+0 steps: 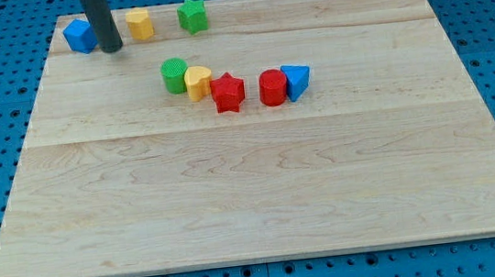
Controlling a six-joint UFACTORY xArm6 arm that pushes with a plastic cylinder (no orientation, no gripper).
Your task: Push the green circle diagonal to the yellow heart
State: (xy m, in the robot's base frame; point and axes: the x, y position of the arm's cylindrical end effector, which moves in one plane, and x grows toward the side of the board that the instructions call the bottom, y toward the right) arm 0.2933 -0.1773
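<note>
Camera view | my tool is a bare rod, nothing held; my tip (112, 49) sits between blue block (80, 35) and yellow block (139, 24), table's (253, 193) top-left | green circle (175, 76) touches yellow heart's (198, 82) left | risk: push drags heart into red star (229, 93).

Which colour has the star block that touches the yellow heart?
Red: the star beside the yellow heart, camera view.
</note>
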